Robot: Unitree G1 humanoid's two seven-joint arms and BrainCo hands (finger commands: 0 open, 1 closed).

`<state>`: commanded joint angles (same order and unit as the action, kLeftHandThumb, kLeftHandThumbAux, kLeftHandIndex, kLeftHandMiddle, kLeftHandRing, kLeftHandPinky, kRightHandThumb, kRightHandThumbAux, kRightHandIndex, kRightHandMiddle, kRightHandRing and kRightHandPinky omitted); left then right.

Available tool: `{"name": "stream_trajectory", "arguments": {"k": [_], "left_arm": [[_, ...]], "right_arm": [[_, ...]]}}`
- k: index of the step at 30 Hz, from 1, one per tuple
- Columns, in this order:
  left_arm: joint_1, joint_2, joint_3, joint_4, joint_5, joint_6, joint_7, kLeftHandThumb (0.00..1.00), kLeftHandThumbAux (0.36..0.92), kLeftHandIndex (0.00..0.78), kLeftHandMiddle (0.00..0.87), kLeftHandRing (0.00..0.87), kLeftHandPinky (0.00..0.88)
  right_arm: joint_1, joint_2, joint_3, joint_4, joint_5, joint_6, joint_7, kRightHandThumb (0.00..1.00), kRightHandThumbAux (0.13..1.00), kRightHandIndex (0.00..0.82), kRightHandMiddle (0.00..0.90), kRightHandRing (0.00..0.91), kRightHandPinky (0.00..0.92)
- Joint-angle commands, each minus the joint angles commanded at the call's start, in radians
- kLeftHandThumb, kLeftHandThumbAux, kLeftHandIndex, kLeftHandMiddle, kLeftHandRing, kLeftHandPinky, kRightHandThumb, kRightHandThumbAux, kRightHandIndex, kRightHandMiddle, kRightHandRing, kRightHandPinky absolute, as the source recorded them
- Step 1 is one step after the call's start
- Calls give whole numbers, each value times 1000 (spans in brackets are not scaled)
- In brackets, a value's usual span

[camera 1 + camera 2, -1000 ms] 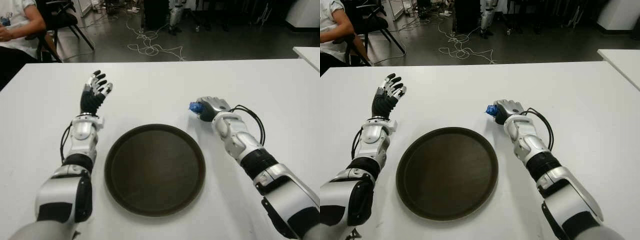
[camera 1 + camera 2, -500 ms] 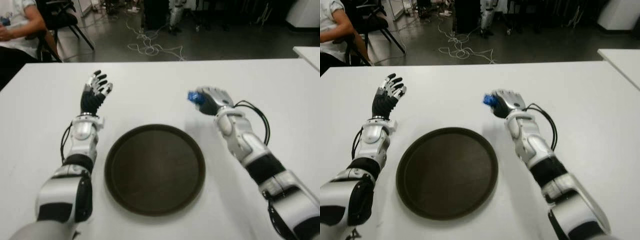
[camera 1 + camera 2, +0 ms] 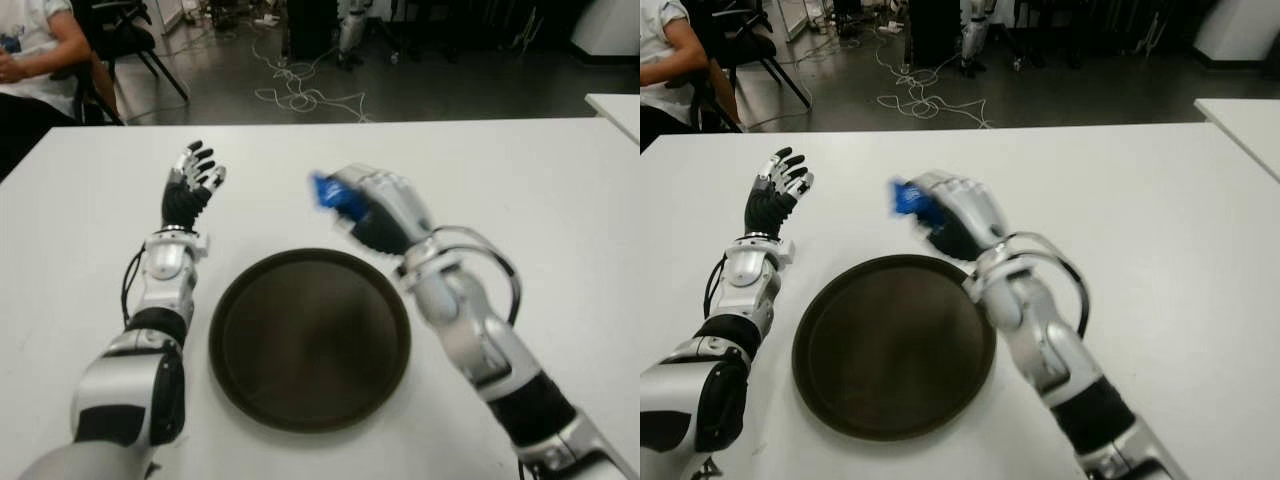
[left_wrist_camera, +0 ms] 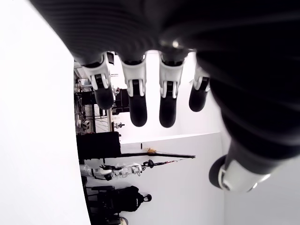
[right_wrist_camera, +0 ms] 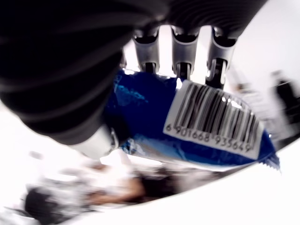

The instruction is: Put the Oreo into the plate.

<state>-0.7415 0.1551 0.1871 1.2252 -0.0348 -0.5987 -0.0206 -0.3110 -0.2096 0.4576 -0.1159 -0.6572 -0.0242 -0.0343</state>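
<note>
Right hand (image 3: 375, 210) fingers (image 5: 183, 58) clamped on blue crinkly Oreo packet (image 5: 187, 124) with white barcode label, above far rim of round dark brown plate (image 3: 310, 338).
Plate empty on white surface (image 3: 540, 180); left hand (image 3: 190, 180) left of plate, fingers apart.

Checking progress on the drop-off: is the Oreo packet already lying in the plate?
No: the blue Oreo packet is gripped in the right hand, above the table beyond the plate, which holds nothing.

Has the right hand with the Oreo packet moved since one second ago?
Yes. The right hand, shut on the Oreo packet, has moved toward the robot's left, from beside the plate to its far rim.
</note>
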Motion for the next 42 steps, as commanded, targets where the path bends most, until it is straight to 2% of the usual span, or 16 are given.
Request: {"name": "stream_trajectory", "arguments": {"k": [6,10,13,22,27,32,38,39,42], "left_arm": [[3,-2,1,0,-1,-8,1,93,647,115,175,124,65],[3,-4,2,-1,-2,-9,2,95,650,108,169,120,66],[2,-6,0,-1,1,-11,8,93,650,104,162,115,72],[5,-2,-18,-2,28,-28,30,80,643,112,170,123,87],[5,-4,-14,-3,25,-30,28,80,637,112,169,122,90],[4,-6,-10,-3,20,-31,26,80,642,114,169,124,95],[4,-8,-4,-4,12,-29,14,86,653,132,188,140,88],[4,-9,-3,-4,9,-29,11,89,660,129,185,137,88],[5,-10,-1,-6,5,-28,5,92,666,122,180,134,89]], "right_arm": [[31,-13,18,-23,36,-81,76,697,723,437,774,779,773],[30,-14,25,-19,58,-109,130,696,724,436,774,784,784],[47,-16,34,-8,84,-134,166,696,724,435,772,784,783],[52,-15,38,9,131,-126,265,695,726,433,769,780,783],[49,-9,34,36,114,-151,248,694,726,431,756,766,768],[45,3,27,85,105,-209,189,689,728,428,657,673,671],[36,4,25,120,106,-240,173,685,731,424,536,548,525],[34,3,25,125,106,-243,174,681,733,420,475,472,436],[24,-6,28,137,105,-248,194,672,739,410,369,341,268]]}}
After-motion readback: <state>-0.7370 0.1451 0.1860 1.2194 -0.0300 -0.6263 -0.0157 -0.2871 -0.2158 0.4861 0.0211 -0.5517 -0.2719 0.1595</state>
